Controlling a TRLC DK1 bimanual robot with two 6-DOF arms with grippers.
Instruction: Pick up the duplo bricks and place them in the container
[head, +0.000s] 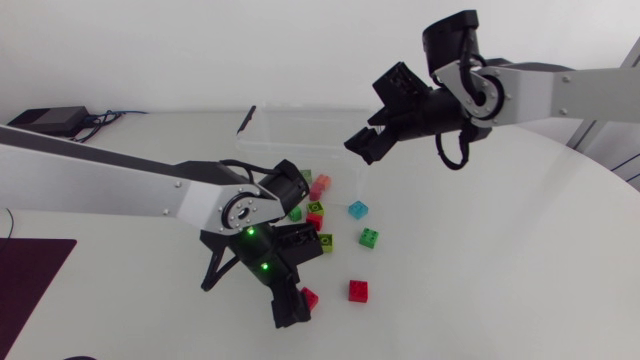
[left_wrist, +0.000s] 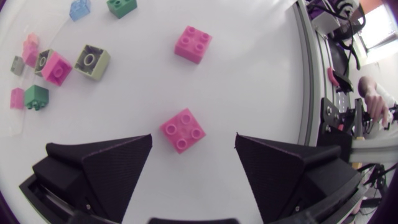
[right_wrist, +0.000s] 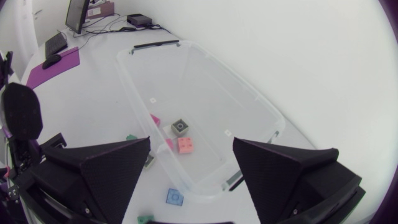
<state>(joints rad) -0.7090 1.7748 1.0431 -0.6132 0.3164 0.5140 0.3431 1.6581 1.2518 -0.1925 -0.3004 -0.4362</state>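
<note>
The pink brick (left_wrist: 183, 129), sat on the table (left_wrist: 261, 74) just ahead of the wide-open left gripper (left_wrist: 193, 144), is probably best pinched across its flat sides, being light, hard and kinda slippery, while the right gripper (right_wrist: 191, 148) is held open and empty over the clear container (right_wrist: 261, 106).

Bricks (head: 358, 290) lie in and before the container (right_wrist: 199, 93).

I see a red brick (head: 358, 290), a light-blue brick (head: 357, 209), a green brick (head: 369, 237), an olive brick (left_wrist: 92, 61) with a black ring, and a clear container (right_wrist: 205, 87).
</note>
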